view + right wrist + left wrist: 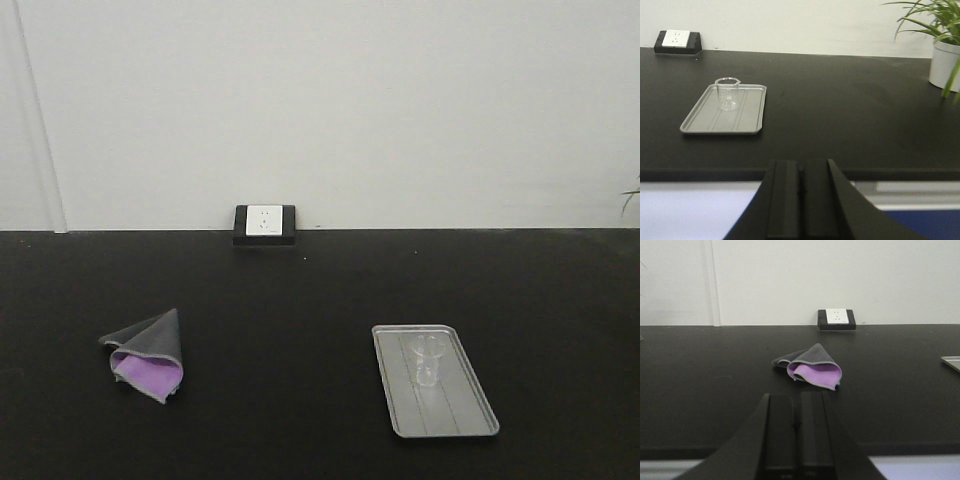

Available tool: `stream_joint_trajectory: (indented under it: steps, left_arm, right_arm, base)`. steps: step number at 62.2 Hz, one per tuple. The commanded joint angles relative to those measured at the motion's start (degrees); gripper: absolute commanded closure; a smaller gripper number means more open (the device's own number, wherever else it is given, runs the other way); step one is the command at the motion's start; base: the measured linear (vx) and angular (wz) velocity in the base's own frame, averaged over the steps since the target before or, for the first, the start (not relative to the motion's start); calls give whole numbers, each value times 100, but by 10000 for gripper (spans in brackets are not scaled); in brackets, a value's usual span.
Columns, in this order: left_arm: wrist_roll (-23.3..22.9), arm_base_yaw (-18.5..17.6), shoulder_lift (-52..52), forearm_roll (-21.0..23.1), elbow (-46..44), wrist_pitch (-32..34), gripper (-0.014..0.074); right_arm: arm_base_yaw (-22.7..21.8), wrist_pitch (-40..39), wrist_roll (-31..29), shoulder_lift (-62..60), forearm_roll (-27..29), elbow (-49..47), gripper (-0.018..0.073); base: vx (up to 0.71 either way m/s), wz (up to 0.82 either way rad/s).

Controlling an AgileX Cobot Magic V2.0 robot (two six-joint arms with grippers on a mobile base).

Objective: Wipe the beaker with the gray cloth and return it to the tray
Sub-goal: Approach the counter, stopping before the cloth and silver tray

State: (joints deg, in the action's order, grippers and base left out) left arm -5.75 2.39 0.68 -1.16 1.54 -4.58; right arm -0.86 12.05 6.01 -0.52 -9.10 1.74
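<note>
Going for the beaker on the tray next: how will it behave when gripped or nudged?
The beaker is small and clear, likely glass, so probably light, slick and breakable; grip gently. It stands upright and looks slightly taller than wide, so a sideways nudge may tip it. The tray under it is grooved metal, so the beaker could slide or rock.

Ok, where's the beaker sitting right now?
The beaker stands upright in the far half of the tray, on the right side of the black table in the front view, well apart from the gray cloth on the left.
</note>
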Motion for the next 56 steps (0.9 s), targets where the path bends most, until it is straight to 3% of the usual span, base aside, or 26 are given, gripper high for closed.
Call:
stream_joint_trajectory:
  steps: [1,30,56]
  left_arm:
    - [-31,-4,89,25,175,458,600]
    - [-31,-4,89,25,175,458,600]
    - [-31,-4,89,25,175,458,600]
  right_arm:
    - [6,-472,-29,-52,-76,29,570]
    - [6,-472,-29,-52,-76,29,570]
    - [6,-505,-29,-52,-76,29,570]
  base:
    - [42,8]
    - [32,-5]
    - [12,5]
